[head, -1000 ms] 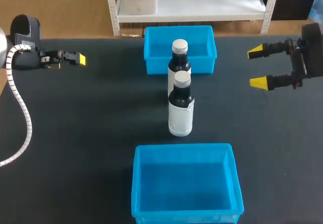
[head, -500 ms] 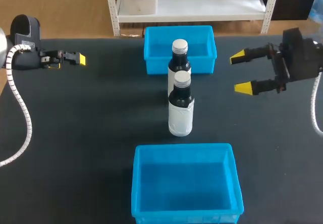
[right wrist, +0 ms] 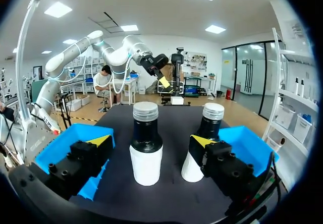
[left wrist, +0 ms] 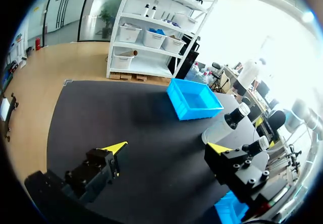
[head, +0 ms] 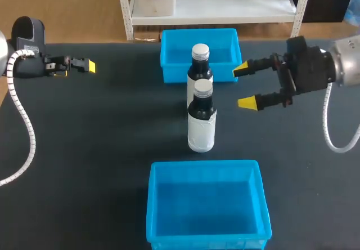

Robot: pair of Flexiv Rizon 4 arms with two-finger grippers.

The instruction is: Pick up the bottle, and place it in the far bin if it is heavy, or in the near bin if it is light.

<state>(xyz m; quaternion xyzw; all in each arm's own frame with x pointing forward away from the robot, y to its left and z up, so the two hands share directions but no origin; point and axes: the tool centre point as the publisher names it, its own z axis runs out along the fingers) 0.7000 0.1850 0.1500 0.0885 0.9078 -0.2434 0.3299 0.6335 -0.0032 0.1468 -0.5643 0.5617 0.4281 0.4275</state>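
Two bottles stand upright on the matte black worktop (head: 101, 137), one behind the other between two bright blue plastic bins. Each bottle has a dark round body, a white wrap around its lower half and a ribbed silvery screw cap. The far bottle (head: 200, 64) stands just in front of the far bin (head: 171, 70), and the near bottle (head: 201, 117) stands close in front of it, only a small gap from the near bin (head: 205, 202). Both bins are rectangular, open on top and have a rolled rim. The right gripper (head: 243, 85) hangs just to the right of the bottles with its fingers spread wide and nothing held. The right wrist view adds that the near bottle (right wrist: 146, 146) stands ahead of the right gripper (right wrist: 151, 141) in line with the gap, while the far bottle (right wrist: 204, 138) is partly hidden behind one finger. The left gripper (head: 87, 66) rests well away at the left edge. The head view shows it edge-on, and only the left wrist view shows the left gripper (left wrist: 166, 147) spread wide and holding nothing over bare worktop. Bare worktop lies on both sides of the bottles.
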